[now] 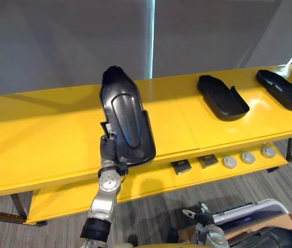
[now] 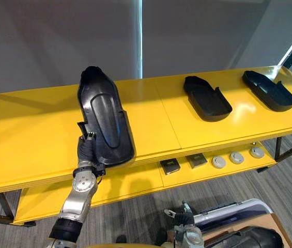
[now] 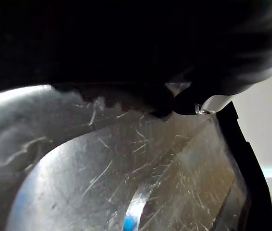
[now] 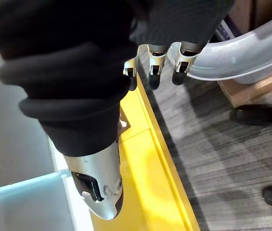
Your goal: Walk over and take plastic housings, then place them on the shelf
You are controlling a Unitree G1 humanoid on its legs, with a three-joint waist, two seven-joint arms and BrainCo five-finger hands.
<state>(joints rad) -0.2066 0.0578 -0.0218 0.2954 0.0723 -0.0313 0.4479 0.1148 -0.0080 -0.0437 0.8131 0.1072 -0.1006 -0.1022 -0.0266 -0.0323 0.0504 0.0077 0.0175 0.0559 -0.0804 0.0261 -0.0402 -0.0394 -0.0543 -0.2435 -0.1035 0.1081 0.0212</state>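
Observation:
My left hand is shut on the near end of a long black plastic housing, which it holds tilted up over the front of the yellow shelf top. The housing's scratched glossy surface lies right in front of that hand in the left wrist view. Two more black housings lie flat on the shelf top to the right. My right hand hangs low at the lower right with relaxed fingers and holds nothing.
The lower yellow shelf carries two small dark square parts and three grey round discs. An open cardboard box stands on the floor at the lower right. A grey wall runs behind the shelf.

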